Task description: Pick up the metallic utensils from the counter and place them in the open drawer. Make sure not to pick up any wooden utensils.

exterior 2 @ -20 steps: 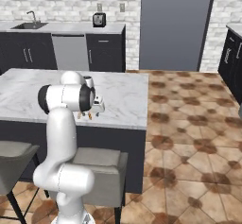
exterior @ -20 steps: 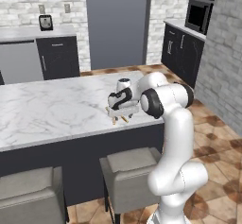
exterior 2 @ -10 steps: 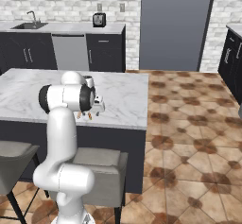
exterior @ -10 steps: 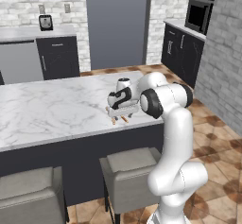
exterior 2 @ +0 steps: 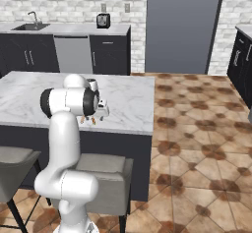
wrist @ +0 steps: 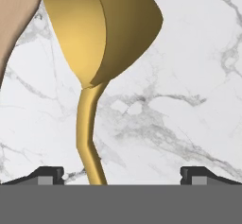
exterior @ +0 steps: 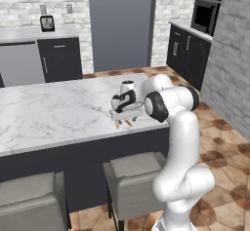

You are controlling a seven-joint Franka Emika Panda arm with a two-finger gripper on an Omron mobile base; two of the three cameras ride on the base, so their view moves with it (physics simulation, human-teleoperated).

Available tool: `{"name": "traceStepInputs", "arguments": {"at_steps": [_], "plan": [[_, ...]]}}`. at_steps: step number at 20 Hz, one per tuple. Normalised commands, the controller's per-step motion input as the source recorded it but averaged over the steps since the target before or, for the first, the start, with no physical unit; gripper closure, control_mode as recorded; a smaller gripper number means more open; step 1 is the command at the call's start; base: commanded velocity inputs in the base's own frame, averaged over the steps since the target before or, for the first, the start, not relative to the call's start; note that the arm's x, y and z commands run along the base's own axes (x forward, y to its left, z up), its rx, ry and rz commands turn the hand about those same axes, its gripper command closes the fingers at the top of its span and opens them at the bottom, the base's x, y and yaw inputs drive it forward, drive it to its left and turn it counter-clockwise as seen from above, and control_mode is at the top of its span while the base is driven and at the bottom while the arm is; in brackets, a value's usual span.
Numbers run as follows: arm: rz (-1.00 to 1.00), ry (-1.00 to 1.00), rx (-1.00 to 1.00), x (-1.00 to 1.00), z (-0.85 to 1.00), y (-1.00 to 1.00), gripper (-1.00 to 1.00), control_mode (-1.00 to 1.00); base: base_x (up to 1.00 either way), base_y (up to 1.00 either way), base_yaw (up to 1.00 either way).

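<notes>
No readable text, labels, brands, numbers or signs appear on any surface in these three camera views.

The floor (exterior 2: 197,143) is made of brown tiles with a pattern. The far wall (exterior 2: 64,11) is white brick. Along it runs a row of dark cabinets (exterior 2: 110,55) with a pale top. A sink with a tap (exterior 2: 33,18) sits at the left end, next to a grey dishwasher (exterior 2: 71,55). A small black toaster (exterior 2: 102,20) stands on that top. A tall grey panel (exterior 2: 182,25) stands in the middle of the far wall. On the right a grey brick wall (exterior: 229,69) stands beside more dark cabinets (exterior: 188,54) with a microwave (exterior: 204,15) above. Two grey stools (exterior: 134,176) stand near us.
</notes>
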Motion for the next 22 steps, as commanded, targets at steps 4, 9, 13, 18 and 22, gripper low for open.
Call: {"name": "traceStepInputs", "arguments": {"at_steps": [4,9,13,18,22], "plan": [[0.0,0.0,0.0,0.0,-0.17,0.0,1.0,-1.0,0.0,0.0,0.0],[0.0,0.07,0.0,0.0,-0.09,0.0,1.0,-1.0,0.0,0.0,0.0],[0.0,0.1,0.0,0.0,-0.02,0.0,1.0,-1.0,0.0,0.0,0.0],[0.0,0.03,0.0,-0.02,0.0,0.0,1.0,-1.0,0.0,0.0,0.0],[0.0,-0.02,0.0,-0.1,0.13,-0.14,1.0,-1.0,0.0,0.0,0.0]]}}
